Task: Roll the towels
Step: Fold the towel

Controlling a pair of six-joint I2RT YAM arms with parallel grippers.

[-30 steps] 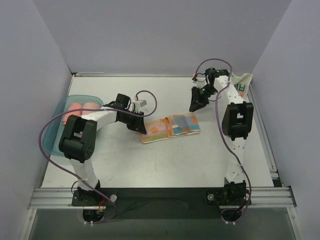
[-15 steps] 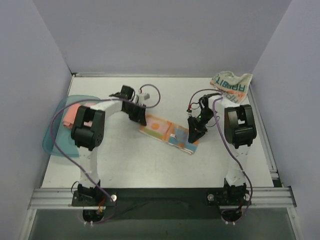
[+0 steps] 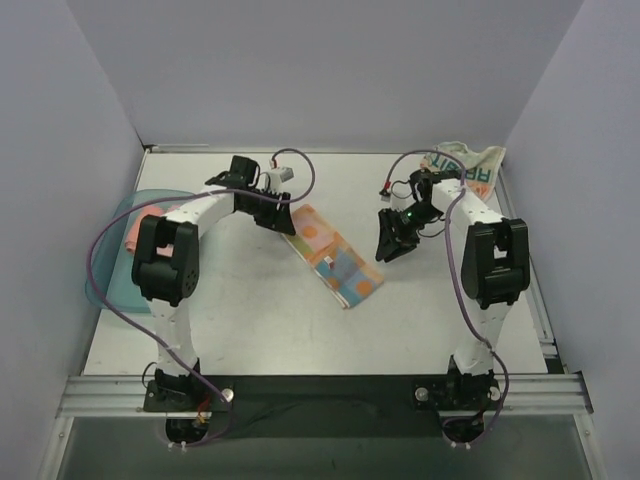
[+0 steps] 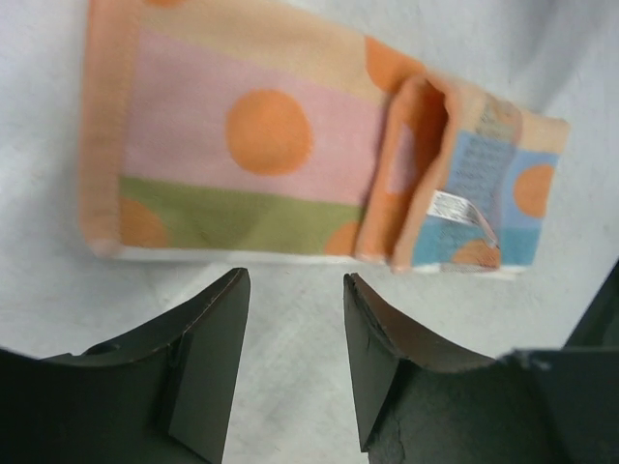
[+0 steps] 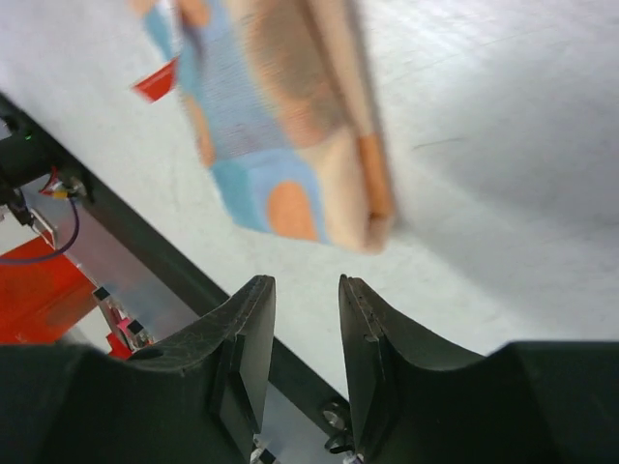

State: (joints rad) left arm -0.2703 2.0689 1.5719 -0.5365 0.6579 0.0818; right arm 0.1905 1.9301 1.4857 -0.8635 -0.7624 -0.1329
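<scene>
Now, your left fingers stand apart and empty, their tips just short of the striped towel, which lies folded flat and slantwise mid-tabletop. Your right fingers are narrowly parted, holding nothing, beside its other end. The RABBIT towel sits crumpled at the far right corner.

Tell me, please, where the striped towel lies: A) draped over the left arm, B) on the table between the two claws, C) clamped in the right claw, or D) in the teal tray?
B: the striped towel lies folded on the table, between the left claw and right claw, both open and empty.
</scene>
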